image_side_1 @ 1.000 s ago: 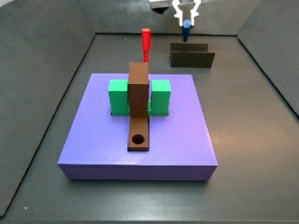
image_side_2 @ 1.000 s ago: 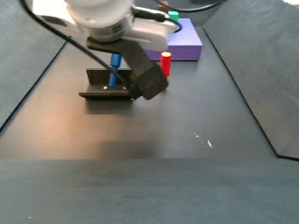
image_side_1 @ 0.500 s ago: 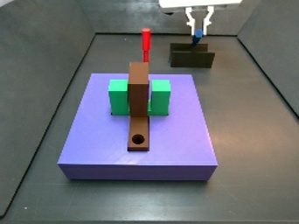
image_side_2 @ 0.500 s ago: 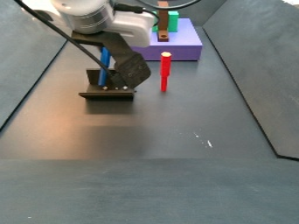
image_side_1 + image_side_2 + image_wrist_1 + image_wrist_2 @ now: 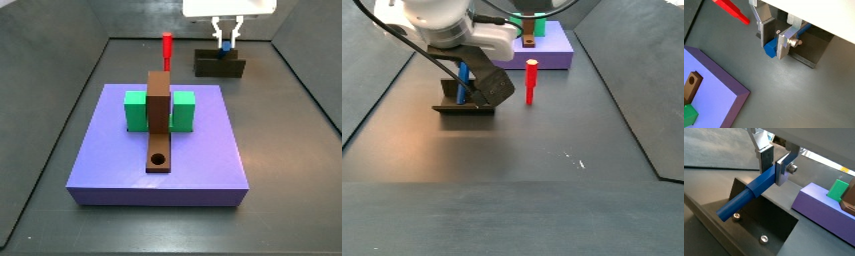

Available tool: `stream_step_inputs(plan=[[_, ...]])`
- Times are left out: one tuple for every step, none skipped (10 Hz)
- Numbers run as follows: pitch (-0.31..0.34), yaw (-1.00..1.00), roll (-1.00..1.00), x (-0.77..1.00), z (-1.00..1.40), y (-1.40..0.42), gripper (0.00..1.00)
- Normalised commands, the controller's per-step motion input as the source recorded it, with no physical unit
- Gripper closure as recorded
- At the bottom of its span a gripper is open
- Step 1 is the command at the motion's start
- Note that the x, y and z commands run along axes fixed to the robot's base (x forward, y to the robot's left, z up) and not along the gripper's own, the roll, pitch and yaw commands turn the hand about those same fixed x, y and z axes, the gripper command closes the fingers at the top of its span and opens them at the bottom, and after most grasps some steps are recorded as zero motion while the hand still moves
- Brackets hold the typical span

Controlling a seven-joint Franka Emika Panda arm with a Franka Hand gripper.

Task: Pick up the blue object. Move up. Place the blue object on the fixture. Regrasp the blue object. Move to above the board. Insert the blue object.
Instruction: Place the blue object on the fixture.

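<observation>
While a side view hides the fingers, a wrist view shows the gripper (image 5: 773,164) pinching the blue object (image 5: 749,194) above the fixture (image 5: 774,223)

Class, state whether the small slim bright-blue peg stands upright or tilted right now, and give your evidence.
Tilted. In a side view the small slim bright-blue peg leans over the dark fixture; a wrist view shows the gripper shut on its upper end.

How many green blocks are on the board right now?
2: green blocks and on the board, flanking the brown bar. Gripper holds the blue object at the fixture.
</observation>
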Motion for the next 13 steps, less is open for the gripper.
stream_step_inputs(plan=[[0.000,0.04,-0.07,0.00,-0.14,0.00,1.00],[0.000,0.05,-0.11,0.00,-0.12,0.00,1.00],[0.000,0.06,-0.18,0.00,-0.11,0.00,1.00],[0.000,0.11,-0.37,0.05,0.00,0.00,1.00],[0.003,0.10,-0.37,0.08,0.00,0.00,1.00],[0.000,0.08,-0.31,0.07,-0.01,0.00,1.00],[0.000,0.07,-0.21,0.05,-0.06,0.00,1.00],[0.000,0.05,-0.05,0.03,-0.11,0.00,1.00],[0.000,0.02,0.00,0.02,-0.14,0.00,1.00],[0.000,0.01,0.00,0.00,-0.15,0.02,1.00],[0.000,0.00,0.00,0.00,-0.15,0.07,1.00],[0.000,0.00,0.00,0.00,-0.15,0.08,1.00],[0.000,0.00,0.00,0.00,-0.17,0.08,1.00]])
